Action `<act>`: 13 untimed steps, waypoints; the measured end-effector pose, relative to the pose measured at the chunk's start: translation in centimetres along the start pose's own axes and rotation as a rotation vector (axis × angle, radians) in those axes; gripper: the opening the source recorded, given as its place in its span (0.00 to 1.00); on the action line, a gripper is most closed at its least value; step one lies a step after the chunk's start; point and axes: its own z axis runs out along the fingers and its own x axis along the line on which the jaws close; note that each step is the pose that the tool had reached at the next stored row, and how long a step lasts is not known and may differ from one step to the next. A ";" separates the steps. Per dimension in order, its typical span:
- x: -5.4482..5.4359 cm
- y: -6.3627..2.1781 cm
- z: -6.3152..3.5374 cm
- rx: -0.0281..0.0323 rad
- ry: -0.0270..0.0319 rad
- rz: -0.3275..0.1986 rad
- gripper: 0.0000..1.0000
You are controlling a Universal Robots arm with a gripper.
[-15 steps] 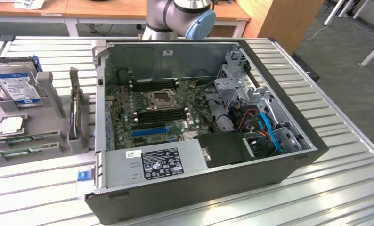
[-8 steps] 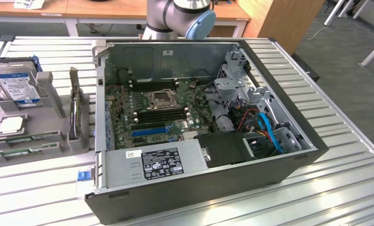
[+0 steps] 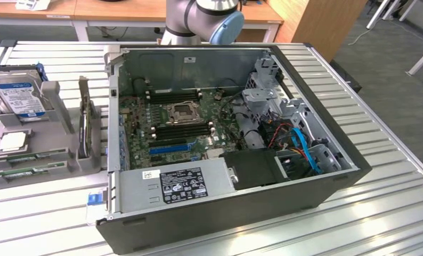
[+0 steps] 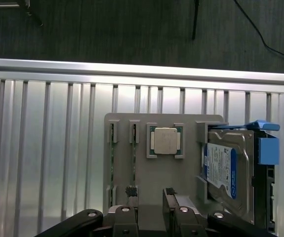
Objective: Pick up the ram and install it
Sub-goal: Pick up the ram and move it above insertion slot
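The claw (image 4: 149, 191) hangs partly open, nothing between its black fingertips (image 4: 130, 190), right over the grey plastic parts holder (image 4: 149, 170). The ram, a long narrow green circuit-board stick (image 4: 133, 165), stands on edge in its slot and runs in under one fingertip. A second green stick (image 4: 112, 163) sits one slot farther out. Just ahead of the claw lies the square silver processor chip (image 4: 165, 141). Off the other fingertip's side stands the blue-labelled hard drive (image 4: 222, 169). Everything rests on the slatted metal table (image 4: 48, 148).
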 end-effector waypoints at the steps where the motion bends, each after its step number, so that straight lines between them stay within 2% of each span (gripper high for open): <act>1: 0.0 0.00 0.07 0.0000 0.0000 0.000 0.33; 13: 0.0 -0.06 1.39 0.0000 0.0000 0.000 0.33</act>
